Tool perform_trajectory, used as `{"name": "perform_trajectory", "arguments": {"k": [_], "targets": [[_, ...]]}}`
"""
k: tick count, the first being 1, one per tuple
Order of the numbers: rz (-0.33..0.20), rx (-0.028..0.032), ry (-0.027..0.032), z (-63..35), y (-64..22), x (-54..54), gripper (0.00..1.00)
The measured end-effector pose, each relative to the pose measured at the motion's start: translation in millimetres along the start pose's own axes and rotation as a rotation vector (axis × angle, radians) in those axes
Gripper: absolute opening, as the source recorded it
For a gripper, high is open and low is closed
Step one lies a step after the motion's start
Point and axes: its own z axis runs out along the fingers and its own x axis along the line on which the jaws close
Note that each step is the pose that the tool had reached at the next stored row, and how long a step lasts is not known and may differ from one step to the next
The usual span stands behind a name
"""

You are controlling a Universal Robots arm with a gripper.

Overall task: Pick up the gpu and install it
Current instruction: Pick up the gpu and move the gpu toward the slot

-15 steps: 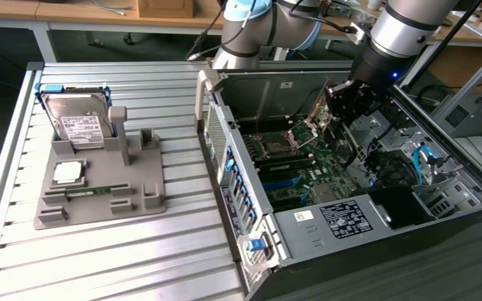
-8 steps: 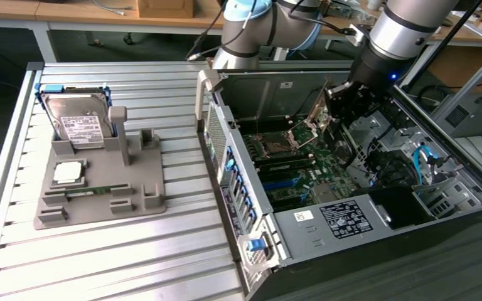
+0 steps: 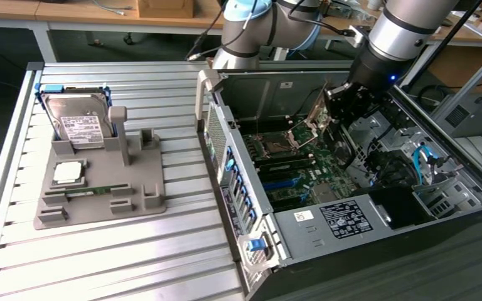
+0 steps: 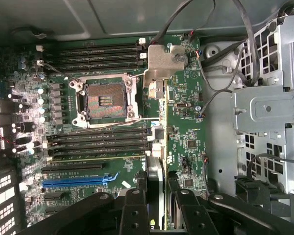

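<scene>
The gpu [image 3: 317,120] is a thin greenish card, and it hangs tilted inside the open computer case [image 3: 250,207], above the motherboard near the CPU socket [image 3: 273,148]. My gripper [image 3: 344,100] reaches down into the case and is shut on the card. In the wrist view the gpu's silver bracket [image 4: 164,59] points away from me and the board runs edge-on back between my black fingers [image 4: 135,208]. My gripper [image 4: 159,208] clamps the card's near end. The CPU socket [image 4: 104,99] lies beside the card, with the blue expansion slot [image 4: 73,182] further off.
A grey fixture [image 3: 98,188] on the slatted table holds a silver hard drive [image 3: 80,122], a processor chip [image 3: 68,171] and a narrow memory stick [image 3: 97,189]. Cables and a metal drive cage [image 4: 267,103] crowd the case beside the motherboard. The power supply [image 3: 350,216] sits at the case's near end.
</scene>
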Motion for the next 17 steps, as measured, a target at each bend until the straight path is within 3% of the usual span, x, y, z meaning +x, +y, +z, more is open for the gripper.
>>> {"name": "perform_trajectory", "arguments": {"k": [12,17], "targets": [[0.0,0.0,0.0,3.8,-0.2,0.5,0.27],[-0.023,-0.0001,0.0009,4.3,-0.3,2.2,0.27]]}}
